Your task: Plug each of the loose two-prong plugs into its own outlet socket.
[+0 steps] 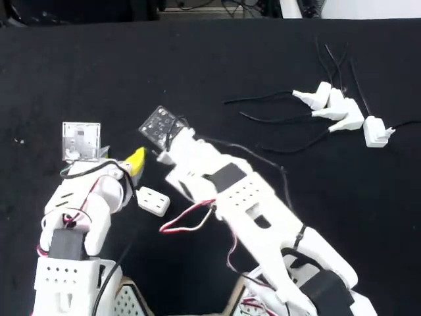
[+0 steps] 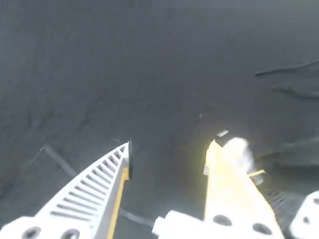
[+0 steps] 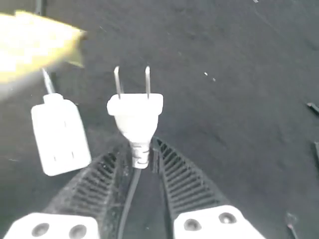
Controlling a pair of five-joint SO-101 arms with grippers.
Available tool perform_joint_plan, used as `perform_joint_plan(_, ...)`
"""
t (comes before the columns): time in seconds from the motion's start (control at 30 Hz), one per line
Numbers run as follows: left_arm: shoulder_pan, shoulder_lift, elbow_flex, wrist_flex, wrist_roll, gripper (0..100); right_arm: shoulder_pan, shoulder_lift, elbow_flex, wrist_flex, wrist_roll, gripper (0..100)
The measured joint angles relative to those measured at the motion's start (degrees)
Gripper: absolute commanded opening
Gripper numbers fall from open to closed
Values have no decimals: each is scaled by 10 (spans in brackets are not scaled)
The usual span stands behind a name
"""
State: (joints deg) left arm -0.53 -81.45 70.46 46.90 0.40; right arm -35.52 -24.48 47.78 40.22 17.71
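My right gripper (image 3: 141, 149) is shut on the neck of a white two-prong plug (image 3: 135, 112), whose prongs point away from the wrist. Close beside the plug, a white outlet socket (image 3: 60, 137) lies flat on the black table. From above, that socket (image 1: 152, 201) sits between the two arms, and the right gripper (image 1: 166, 157) is just beyond it. My left gripper (image 2: 169, 149) is open over bare table, holding nothing. Its yellow finger (image 1: 136, 160) is near the right gripper. Four white plug-and-socket pieces with black cords lie at the far right.
Two square camera boards are mounted on the wrists, one (image 1: 81, 140) on the left arm and one (image 1: 160, 125) on the right arm. Black cords (image 1: 276, 118) trail across the right half of the table. A red and white wire (image 1: 187, 220) hangs from the right arm.
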Motion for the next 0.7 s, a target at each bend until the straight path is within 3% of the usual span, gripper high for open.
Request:
perform_joint_plan(0.4, 23, 1, 45, -68, 7, 249, -19, 0, 0, 0, -5, 11)
perform_joint_plan(0.7, 21, 1, 108, -115, 8, 249, -44, -129, 37, 49, -19, 11)
